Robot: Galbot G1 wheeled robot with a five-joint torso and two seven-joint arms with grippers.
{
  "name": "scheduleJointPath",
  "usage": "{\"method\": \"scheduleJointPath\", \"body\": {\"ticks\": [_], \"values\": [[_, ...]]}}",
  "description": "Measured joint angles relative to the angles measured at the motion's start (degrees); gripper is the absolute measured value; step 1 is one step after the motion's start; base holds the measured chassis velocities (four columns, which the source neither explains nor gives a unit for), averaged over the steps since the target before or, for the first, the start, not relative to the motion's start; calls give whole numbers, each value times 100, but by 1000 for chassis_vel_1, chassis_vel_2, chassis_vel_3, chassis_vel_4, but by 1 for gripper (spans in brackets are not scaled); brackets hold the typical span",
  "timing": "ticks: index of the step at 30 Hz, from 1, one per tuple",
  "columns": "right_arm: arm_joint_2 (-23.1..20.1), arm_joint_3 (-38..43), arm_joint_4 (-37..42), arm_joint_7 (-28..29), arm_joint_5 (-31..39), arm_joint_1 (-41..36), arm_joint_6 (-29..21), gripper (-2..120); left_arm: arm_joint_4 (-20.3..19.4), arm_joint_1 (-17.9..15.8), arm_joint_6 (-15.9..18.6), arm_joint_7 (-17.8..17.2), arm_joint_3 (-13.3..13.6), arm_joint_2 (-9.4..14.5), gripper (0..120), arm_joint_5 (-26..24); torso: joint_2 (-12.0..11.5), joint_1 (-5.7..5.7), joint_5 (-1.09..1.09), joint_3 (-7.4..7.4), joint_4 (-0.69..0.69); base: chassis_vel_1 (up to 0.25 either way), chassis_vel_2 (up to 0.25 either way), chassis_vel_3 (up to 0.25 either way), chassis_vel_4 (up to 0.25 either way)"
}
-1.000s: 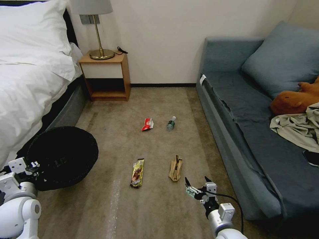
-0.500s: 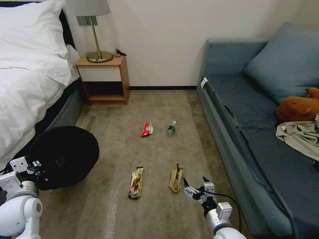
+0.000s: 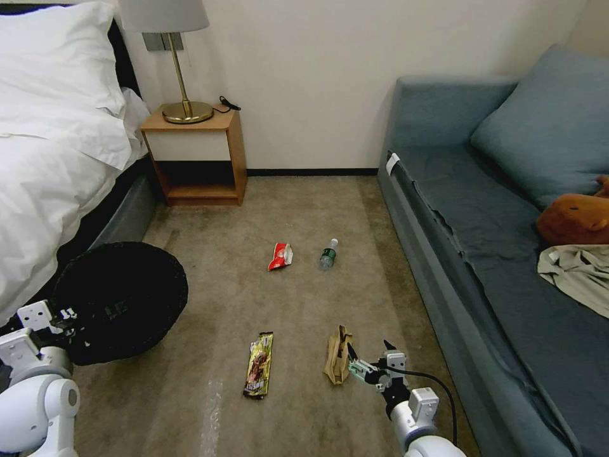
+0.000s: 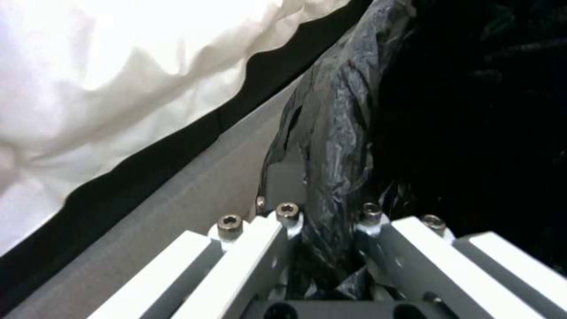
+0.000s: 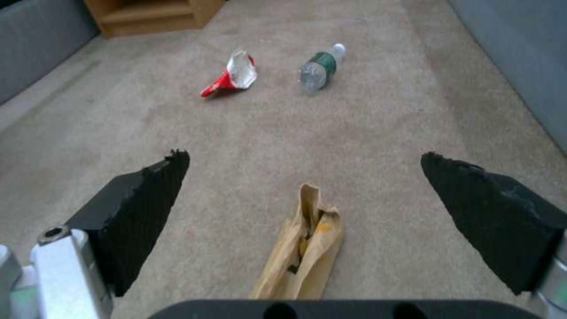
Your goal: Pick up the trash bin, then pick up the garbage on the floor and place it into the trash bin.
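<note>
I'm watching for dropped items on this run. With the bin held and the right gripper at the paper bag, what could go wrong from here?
The left gripper pinches the trash bin rim through the crinkly liner, so the bin might slip or tilt. The open right gripper frames a flat, crumpled brown paper bag on the carpet; its fingers may scrape pile or catch just a loose fold.
</note>
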Motion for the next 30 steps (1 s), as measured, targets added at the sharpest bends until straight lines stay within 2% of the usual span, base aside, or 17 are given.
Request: {"method": "scheduleJointPath", "body": {"ticks": [21,24,26,30], "values": [[-1,-194,-320,-74,-85,204,-147,100,99,-67,-27,31,9,45,2,1,0,0,0,0,0,-70,73,72,-70],[-28,-213,-353,-71,-77,246,-217,100,114,-109,-17,30,53,56,2,4,0,0,0,0,0,-21,16,8,-13],[-137,-212,-370,-69,-78,281,-391,100,167,-254,-1,16,230,108,2,26,0,0,1,0,1,0,0,0,0],[-282,-192,-314,-74,-63,299,-602,100,215,-357,12,28,375,171,2,47,0,0,0,-1,-2,0,0,0,0]]}}
